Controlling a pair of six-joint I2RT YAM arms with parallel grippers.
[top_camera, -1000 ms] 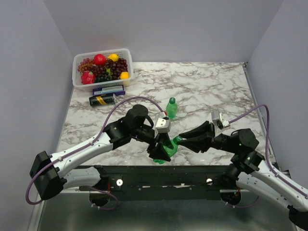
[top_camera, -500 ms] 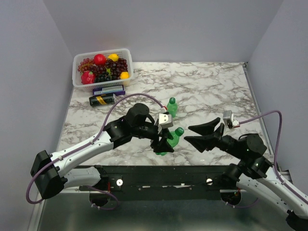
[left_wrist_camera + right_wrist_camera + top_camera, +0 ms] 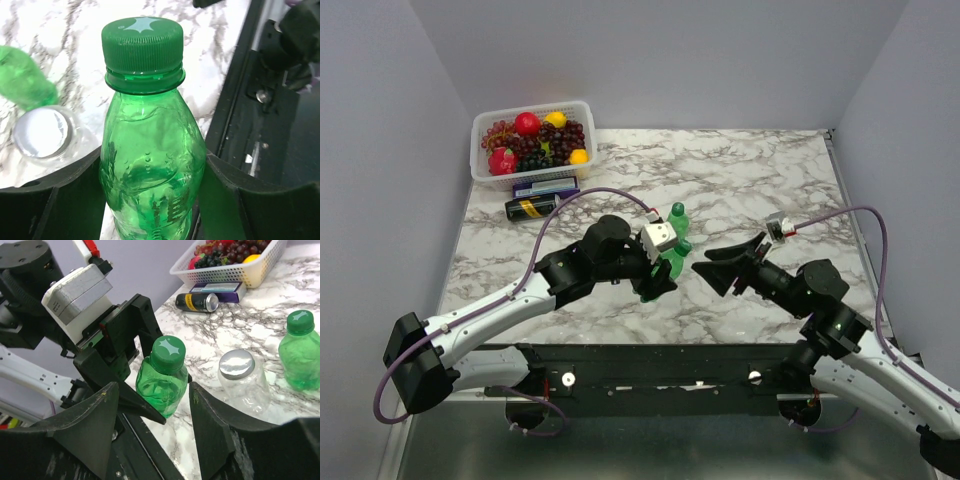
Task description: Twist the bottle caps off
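Above the white marble-patterned table (image 3: 760,180), your left gripper (image 3: 660,272) is clamped on a small translucent green plastic bottle (image 3: 152,170). Its two black fingers (image 3: 65,195) press the bottle's belly from both sides and hold it tilted. The bottle's dark green screw cap (image 3: 142,47) is on the neck and clear of the fingers. The base is lifted clear of the table.

Your right gripper (image 3: 712,266) has its jaws spread well apart and holds nothing. It points at the held bottle from the right. From its wrist camera, the fingers (image 3: 85,430) frame the bottle's body on either side. From above, the tips sit just beside the bottle with a small gap, touching neither bottle nor cap.

Behind the held bottle stand a squat clear bottle (image 3: 245,382) with a silvery-grey cap (image 3: 237,364) and a second green bottle (image 3: 299,357) with its own green cap (image 3: 300,322). Both are upright, capped and apart from each other.

At the far left corner you have a white basket of fruit (image 3: 578,125), with a dark can with a yellow label (image 3: 532,207) lying on its side nearby.
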